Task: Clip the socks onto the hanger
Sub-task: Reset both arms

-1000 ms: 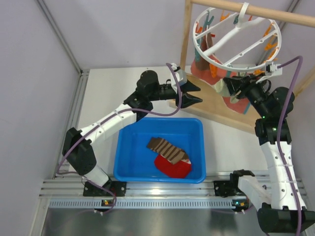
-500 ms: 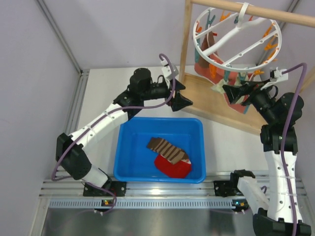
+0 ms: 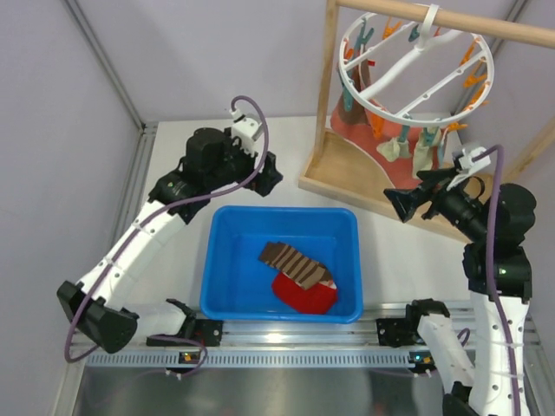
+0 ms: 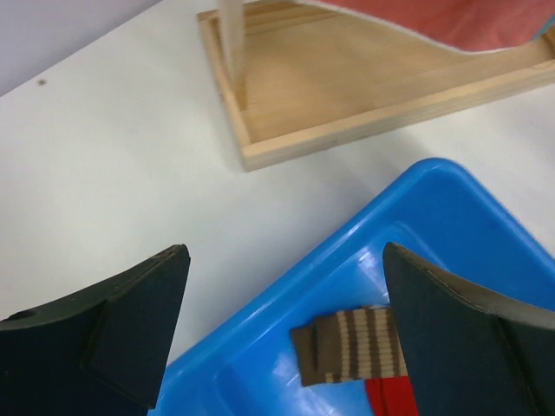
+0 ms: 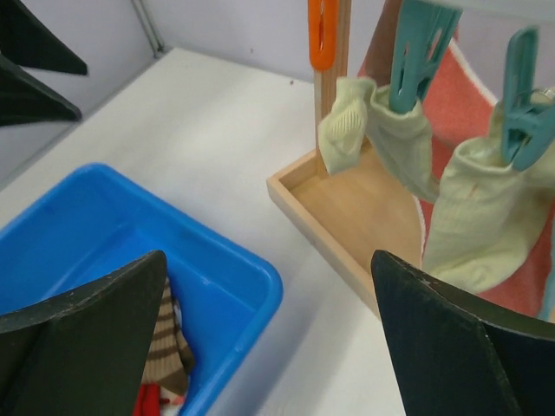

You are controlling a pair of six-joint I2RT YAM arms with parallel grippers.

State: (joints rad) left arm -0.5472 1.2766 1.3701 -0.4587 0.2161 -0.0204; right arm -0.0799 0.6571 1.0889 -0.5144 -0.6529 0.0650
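Note:
The white ring hanger (image 3: 414, 119) hangs by its hook from the wooden rod. Two cream socks (image 3: 395, 147) (image 3: 427, 143) dangle below its near rim. In the right wrist view each sock (image 5: 381, 130) (image 5: 481, 212) is pinched in a teal peg (image 5: 416, 52), with an orange peg (image 5: 323, 35) free to their left. My right gripper (image 3: 408, 192) (image 5: 269, 260) is open and holds nothing, a short way in front of and below the socks. My left gripper (image 3: 276, 173) (image 4: 284, 260) is open and holds nothing, above the bin's far left corner.
A blue bin (image 3: 217, 277) sits in front of the arms with a brown striped sock (image 3: 295, 260) and a red sock (image 3: 303, 295) in it. The wooden frame's base (image 3: 364, 186) stands at the back right. A salmon-red cloth (image 3: 355, 130) hangs behind the socks.
Both grippers opened and drew back from the hanger. The left arm swung left toward the bin's far corner, the right arm pulled down and toward the front. The socks now hang free of the grippers.

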